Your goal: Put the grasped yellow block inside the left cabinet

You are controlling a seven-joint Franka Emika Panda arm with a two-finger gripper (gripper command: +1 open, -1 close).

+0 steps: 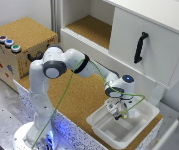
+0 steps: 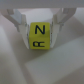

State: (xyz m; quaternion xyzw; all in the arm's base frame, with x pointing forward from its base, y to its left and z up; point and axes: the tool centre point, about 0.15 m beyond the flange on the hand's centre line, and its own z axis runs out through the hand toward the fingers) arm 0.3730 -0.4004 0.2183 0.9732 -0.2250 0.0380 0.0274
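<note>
My gripper [image 1: 120, 115] hangs over the white tray [image 1: 144, 116] at the exterior view's lower right, shut on the yellow block [image 2: 40, 35]. In the wrist view the block is a small yellow cube with black letters, pinched between the two pale fingers [image 2: 19, 21], with the tray's white floor below it. In the exterior view the block [image 1: 118, 117] shows only as a tiny yellow speck at the fingertips. The left cabinet [image 1: 91, 27], open-fronted with white walls and a brown cork floor, stands at the back, above and to the left of the gripper.
A white door with a black handle [image 1: 140, 47] closes the cabinet section right of the open compartment. A cork-covered box with coloured buttons [image 1: 19, 42] stands at the exterior view's left. A cork tabletop [image 1: 84, 100] lies under the arm.
</note>
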